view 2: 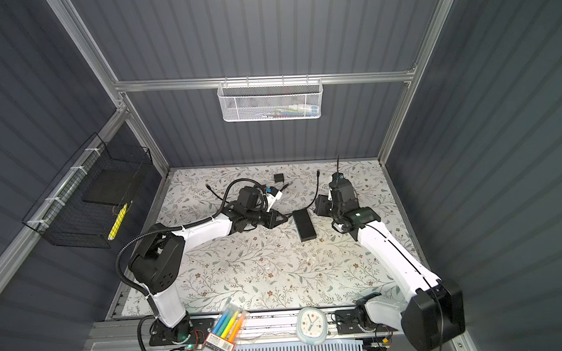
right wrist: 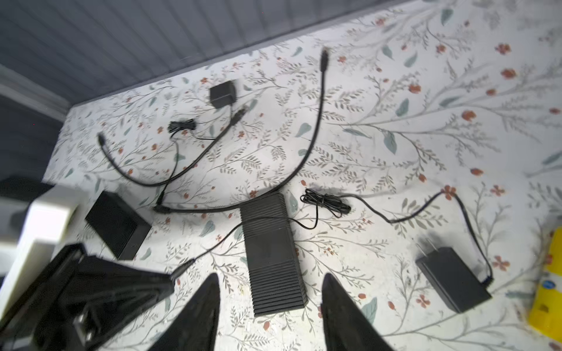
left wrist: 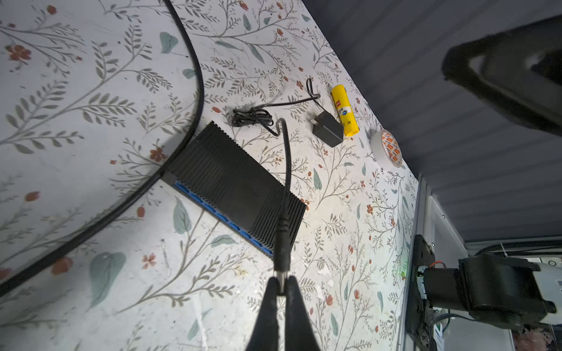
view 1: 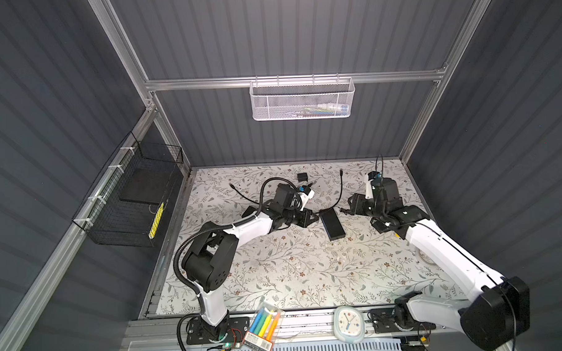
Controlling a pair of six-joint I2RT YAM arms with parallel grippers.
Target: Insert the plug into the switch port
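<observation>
Desk (view 1: 276,273) with floral cover, your two arms reaching in from the near edge. Left arm (view 1: 246,229) stretches toward the middle and right arm (view 1: 436,244) runs along the right edge. Switch (view 1: 332,225) lies flat about mid-desk, a bit toward the right edge, between the two grippers in both top views. It has a ribbed black top and a blue port row on the long side facing your left arm. Your right gripper (right wrist: 270,276) is released, fingers wide apart with nothing between them, and it stands apart from the switch on the right-edge side. Your left gripper (left wrist: 282,285) is clenched on the plug (left wrist: 282,243). Power adapter (left wrist: 327,129) sits near the right edge, just beside the glue stick (left wrist: 345,111); can't tell if they touch. Tape roll (left wrist: 387,149) lies further along that edge, toward the near side. The plug is pinched by its metal tip, just beside the switch's port side near its near end, and is in no port. Its thin cable (left wrist: 286,158) runs over the switch top to a coiled bundle (left wrist: 252,117) beyond.
</observation>
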